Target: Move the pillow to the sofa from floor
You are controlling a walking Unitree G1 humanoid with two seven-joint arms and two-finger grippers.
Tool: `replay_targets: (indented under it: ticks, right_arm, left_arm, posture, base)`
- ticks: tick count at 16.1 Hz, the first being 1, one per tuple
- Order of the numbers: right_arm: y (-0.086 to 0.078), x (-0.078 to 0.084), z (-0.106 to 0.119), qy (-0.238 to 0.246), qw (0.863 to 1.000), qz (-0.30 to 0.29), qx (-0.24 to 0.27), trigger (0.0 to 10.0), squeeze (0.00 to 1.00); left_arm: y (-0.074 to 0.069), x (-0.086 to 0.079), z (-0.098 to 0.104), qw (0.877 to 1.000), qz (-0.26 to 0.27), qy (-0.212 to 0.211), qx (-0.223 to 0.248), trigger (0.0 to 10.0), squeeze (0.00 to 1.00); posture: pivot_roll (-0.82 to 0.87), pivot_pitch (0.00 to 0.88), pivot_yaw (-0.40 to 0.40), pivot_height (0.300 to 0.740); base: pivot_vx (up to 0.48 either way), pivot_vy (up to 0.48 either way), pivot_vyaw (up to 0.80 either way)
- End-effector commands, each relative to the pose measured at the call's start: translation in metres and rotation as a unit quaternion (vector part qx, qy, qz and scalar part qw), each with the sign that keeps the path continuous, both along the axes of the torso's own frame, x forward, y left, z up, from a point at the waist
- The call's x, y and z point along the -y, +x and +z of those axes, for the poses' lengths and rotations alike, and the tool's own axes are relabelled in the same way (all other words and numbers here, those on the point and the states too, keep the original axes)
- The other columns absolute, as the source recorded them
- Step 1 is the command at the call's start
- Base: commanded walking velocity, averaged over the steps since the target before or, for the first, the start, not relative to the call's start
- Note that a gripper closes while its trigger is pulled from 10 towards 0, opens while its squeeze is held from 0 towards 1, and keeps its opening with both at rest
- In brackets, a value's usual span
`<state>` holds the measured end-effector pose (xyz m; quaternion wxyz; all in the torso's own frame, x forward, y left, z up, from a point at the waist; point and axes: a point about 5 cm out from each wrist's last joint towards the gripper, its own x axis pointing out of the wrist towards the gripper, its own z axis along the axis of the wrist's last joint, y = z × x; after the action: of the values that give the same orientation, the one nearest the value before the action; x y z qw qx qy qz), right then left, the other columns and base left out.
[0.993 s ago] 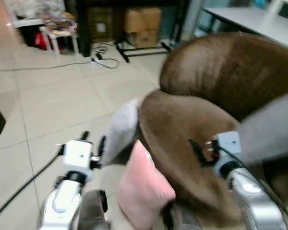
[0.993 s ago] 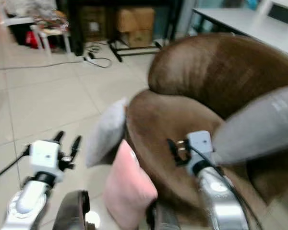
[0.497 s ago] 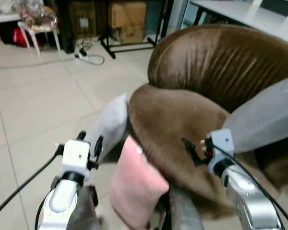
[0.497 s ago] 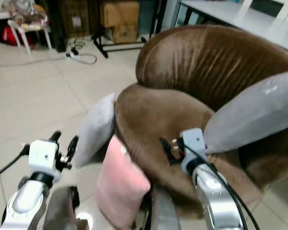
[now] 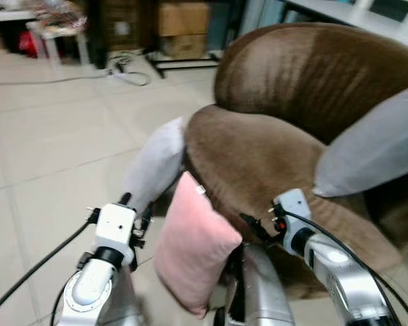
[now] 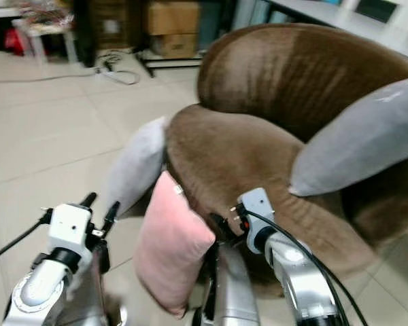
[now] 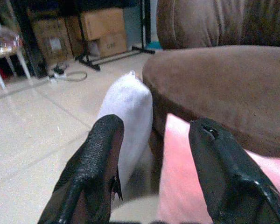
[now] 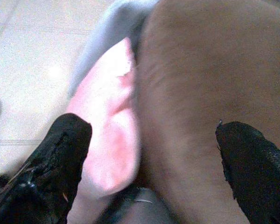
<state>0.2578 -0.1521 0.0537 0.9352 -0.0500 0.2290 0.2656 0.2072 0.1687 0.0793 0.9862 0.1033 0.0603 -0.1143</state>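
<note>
Clearly the step in hand is the reach for a pillow that leans on the sofa's front, and neither gripper has contact yet. Farthest left, the left gripper (image 5: pixel 126 204) hovers above the tiled floor (image 5: pixel 47 149), its fingers (image 7: pixel 95 163) spread apart and holding nothing; through its wrist camera the gap between them frames both cushions. Just beyond it the grey pillow (image 5: pixel 155 166) stands on edge on the floor, tilted against the sofa (image 5: pixel 272 149). Beside that, nearer the robot, the pink pillow (image 5: pixel 194 248) also stands upright on the floor, its far face touching the seat's front curve. To the right of the pink pillow the right gripper (image 5: pixel 257 227) hangs over the seat's front edge, released, one finger (image 8: pixel 51 158) on the pillow's side and the other over brown upholstery. Further right, another grey cushion (image 5: pixel 370 146) already rests on the seat against the backrest.

To do this well, I would judge the pink pillow the nearer target, though the task does not say which. Each gripper should close in from its own side so the soft body is pinched between the two arms, low enough that it does not fold. The right gripper must clear the seat edge first, or it will press into the upholstery instead. Lift straight up before swinging over the seat, since the grey pillow alongside may topple.
</note>
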Motion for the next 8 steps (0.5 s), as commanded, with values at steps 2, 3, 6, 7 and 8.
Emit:
replay_targets:
  ticks: [2,3,6,7,8]
  right_arm:
    - [0.002,-0.019,-0.015,0.014,0.996,0.065,-0.054,10.0,1.0]
    - [0.006,-0.026,-0.017,0.012,0.995,0.081,-0.059,10.0,1.0]
    - [0.016,-0.047,-0.021,0.002,0.993,0.107,-0.055,10.0,1.0]
    - [0.022,-0.058,-0.023,0.007,0.993,0.107,-0.053,10.0,1.0]
    - [0.025,-0.069,-0.025,0.012,0.993,0.103,-0.051,10.0,1.0]
  left_arm:
    - [-0.002,0.01,-0.004,0.998,-0.056,0.002,-0.023,10.0,0.0]
    - [-0.002,0.011,-0.004,0.998,-0.061,0.004,-0.024,10.0,0.0]
    - [-0.005,0.011,-0.004,0.997,-0.074,0.01,-0.026,10.0,0.0]
    - [-0.007,0.012,-0.003,0.996,-0.081,0.011,-0.028,10.0,0.0]
    - [-0.01,0.011,-0.002,0.996,-0.086,0.013,-0.03,10.0,0.0]
  posture:
    - [-0.01,0.011,-0.154,0.462]
    - [-0.01,0.023,-0.154,0.462]
    - [0.01,0.066,-0.153,0.462]
    - [0.02,0.077,-0.149,0.462]
    - [0.03,0.097,-0.137,0.462]
  base:
    - [0.0,0.0,0.0]
    - [0.0,0.0,0.0]
    - [0.0,0.0,0.0]
    - [0.0,0.0,0.0]
    - [0.0,0.0,0.0]
